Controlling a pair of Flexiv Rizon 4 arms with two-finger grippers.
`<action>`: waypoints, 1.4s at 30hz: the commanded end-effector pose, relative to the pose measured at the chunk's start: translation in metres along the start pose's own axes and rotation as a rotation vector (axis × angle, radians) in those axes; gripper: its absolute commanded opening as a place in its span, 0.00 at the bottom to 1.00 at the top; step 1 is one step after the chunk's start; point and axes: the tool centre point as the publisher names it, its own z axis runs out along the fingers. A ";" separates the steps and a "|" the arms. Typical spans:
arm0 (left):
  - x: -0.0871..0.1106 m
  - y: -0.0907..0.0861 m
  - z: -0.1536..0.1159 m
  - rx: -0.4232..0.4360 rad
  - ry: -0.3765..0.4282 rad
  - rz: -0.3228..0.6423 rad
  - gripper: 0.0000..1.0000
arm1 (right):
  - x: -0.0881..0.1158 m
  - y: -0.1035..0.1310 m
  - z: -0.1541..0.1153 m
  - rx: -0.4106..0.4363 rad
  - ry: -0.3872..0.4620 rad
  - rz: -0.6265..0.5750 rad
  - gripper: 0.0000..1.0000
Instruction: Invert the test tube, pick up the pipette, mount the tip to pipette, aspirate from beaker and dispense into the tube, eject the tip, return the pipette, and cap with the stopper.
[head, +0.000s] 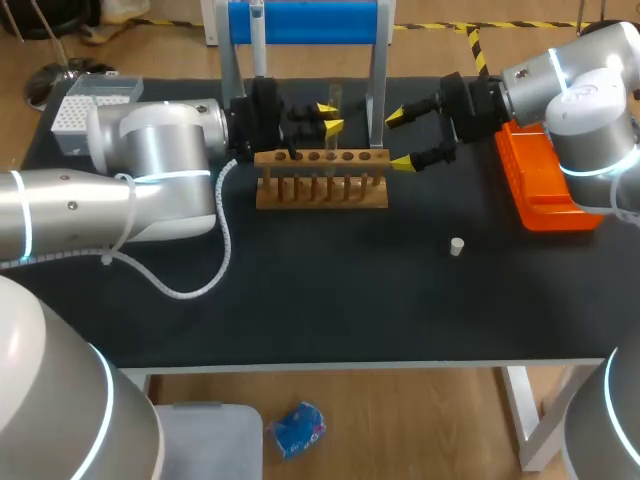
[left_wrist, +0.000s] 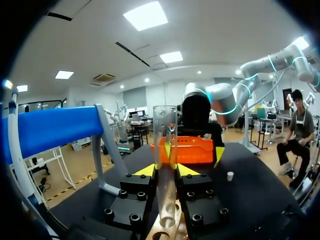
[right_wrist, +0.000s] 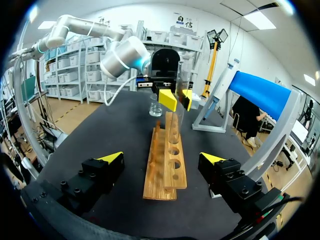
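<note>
Above one rack (head: 320, 190) | left gripper (head: 330, 117) clenched on one tube (left_wrist: 165, 130) | right gripper (head: 399, 141) released | one stopper (head: 456, 246)

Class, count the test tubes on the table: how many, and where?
1. The test tube is upright, gripped by the left gripper, its lower end at the wooden rack. The rack's other holes look empty.

Clear glass test tube (left_wrist: 165, 135) upright in our left claw (left_wrist: 166, 171)
We see it gripped from both sides over the slotted wooden rack (head: 322, 178); the small white cylindrical stopper (head: 456, 246) lies on the black table (head: 330, 300), well apart from the rack, towards our right.
</note>
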 end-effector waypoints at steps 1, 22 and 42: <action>-0.002 0.006 0.003 0.009 0.004 -0.008 0.00 | -0.001 -0.001 0.000 0.001 0.004 0.000 1.00; 0.000 0.029 0.002 0.035 -0.036 -0.059 0.00 | -0.001 -0.001 0.000 0.001 0.004 0.000 1.00; -0.006 0.003 -0.040 -0.056 -0.100 -0.024 1.00 | -0.001 -0.001 0.000 0.001 0.004 0.000 1.00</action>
